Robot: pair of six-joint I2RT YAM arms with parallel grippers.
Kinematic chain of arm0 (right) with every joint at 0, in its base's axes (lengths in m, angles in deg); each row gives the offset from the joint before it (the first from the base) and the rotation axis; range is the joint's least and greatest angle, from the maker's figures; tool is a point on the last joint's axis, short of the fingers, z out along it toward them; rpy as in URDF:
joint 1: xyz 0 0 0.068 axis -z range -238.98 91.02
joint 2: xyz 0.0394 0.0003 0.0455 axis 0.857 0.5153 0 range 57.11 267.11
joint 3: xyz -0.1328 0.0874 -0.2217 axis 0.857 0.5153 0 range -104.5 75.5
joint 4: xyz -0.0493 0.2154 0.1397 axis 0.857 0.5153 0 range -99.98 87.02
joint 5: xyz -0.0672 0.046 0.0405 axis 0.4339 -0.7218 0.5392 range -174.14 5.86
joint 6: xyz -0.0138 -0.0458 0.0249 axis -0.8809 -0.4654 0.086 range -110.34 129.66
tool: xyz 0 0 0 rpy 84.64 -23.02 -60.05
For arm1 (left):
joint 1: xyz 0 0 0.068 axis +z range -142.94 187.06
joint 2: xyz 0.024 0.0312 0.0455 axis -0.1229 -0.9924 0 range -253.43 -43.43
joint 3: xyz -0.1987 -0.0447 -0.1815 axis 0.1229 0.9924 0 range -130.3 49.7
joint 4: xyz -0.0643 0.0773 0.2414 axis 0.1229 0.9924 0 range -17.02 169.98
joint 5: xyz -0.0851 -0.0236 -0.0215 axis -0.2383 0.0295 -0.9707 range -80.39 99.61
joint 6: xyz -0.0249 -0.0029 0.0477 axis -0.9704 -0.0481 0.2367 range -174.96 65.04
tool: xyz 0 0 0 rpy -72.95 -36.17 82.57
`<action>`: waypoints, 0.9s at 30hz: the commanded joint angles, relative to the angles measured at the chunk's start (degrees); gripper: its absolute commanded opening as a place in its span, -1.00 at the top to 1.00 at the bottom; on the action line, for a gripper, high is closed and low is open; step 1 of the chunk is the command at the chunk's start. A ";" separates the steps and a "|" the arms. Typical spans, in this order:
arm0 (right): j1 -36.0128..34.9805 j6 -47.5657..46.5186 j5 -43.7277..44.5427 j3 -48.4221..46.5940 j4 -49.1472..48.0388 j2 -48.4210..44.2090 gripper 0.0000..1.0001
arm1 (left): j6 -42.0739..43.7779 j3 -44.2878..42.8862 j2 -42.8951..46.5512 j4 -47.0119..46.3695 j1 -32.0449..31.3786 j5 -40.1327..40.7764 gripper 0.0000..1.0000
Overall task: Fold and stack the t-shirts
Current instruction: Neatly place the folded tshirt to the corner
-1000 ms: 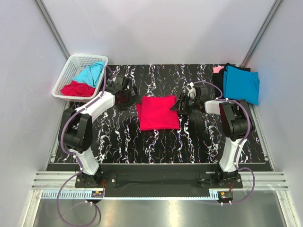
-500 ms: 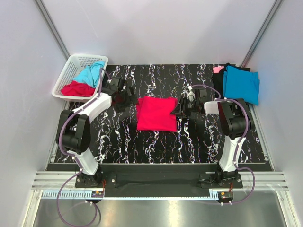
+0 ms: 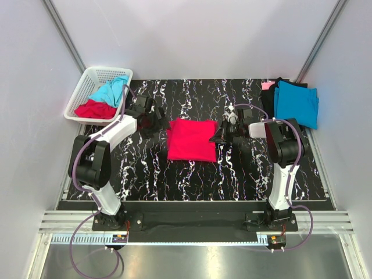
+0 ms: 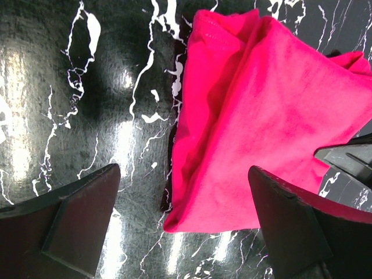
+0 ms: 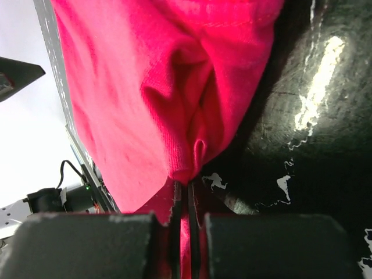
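crimson t-shirt (image 4: 256, 116): soft matt knitted cloth, fine weave. table (image 4: 58, 87): glossy black, white-veined marble look, glare reflected. basket (image 3: 78, 97), at ten o'clock: white plastic lattice.

left fingers (image 4: 64, 226) wide apart, hovering low | right fingers (image 5: 273, 244) pinched shut, apparently on red t-shirt (image 5: 145, 87) edge

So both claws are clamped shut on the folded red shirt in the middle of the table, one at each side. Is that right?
Only half right. The right gripper is shut on the edge of the red t-shirt, as the right wrist view shows. The left gripper is wide open at the other side, gripping nothing: the left wrist view shows its fingers spread apart.
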 commanded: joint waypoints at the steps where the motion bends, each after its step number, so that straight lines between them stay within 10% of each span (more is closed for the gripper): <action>1: -0.40 -0.48 0.31 -0.83 0.65 -1.53 1.00 | -0.06 1.00 3.22 -1.91 0.58 -1.19 -0.97; 27: -1.98 -10.58 25.97 -5.82 21.90 -12.44 1.00 | -0.05 9.00 9.81 -2.08 0.58 1.54 -0.97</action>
